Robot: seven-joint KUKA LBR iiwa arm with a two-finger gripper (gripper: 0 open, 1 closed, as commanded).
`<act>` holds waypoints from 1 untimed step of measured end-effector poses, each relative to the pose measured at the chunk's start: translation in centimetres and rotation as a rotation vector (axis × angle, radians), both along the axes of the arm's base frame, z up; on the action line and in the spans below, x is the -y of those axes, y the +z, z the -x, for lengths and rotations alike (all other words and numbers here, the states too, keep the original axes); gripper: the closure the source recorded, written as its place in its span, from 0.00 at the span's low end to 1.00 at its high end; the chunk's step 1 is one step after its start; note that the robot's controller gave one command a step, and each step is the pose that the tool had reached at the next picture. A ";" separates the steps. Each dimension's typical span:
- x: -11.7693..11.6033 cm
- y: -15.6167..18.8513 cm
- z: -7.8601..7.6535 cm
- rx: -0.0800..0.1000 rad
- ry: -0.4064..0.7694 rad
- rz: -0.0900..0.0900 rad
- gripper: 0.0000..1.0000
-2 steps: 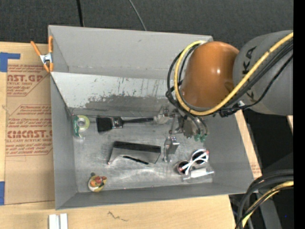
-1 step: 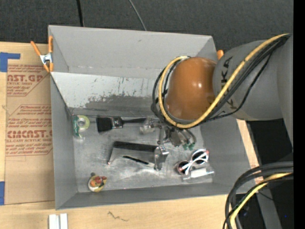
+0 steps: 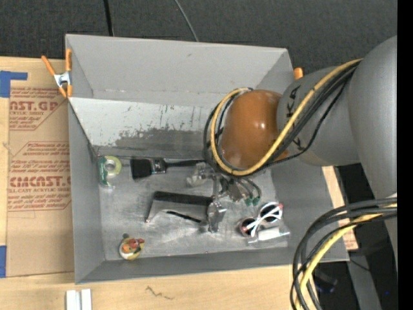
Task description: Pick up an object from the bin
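The gripper [image 3: 216, 215] hangs low over the floor of the bin [image 3: 87, 225], at the right end of a black angled strip [image 3: 175, 201] that lies flat in the middle. I cannot tell whether the claw is spread or pressed together, since the wrist and cables crowd it. The strip looks thin, stiff and light, probably plastic or rubber, with a matte face that should not slip. As it lies flat on the scuffed metal, it would be best pinched across its narrow width near that right end. Just right of the gripper lie white-framed sunglasses [image 3: 261, 218], glossy and likely fragile at the hinges. Well apart on the left sit a pale tape roll [image 3: 110, 168] and a black brush [image 3: 145, 168]
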State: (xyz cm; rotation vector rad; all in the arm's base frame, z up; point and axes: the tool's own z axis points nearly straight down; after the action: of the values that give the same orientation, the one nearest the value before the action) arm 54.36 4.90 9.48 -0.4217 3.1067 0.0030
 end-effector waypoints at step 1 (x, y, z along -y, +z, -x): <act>-3.4 -1.9 2.8 0.011 -0.021 0.004 1.00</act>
State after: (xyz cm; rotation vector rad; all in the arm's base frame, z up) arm 51.54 8.28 7.63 -0.3872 3.1007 -0.0057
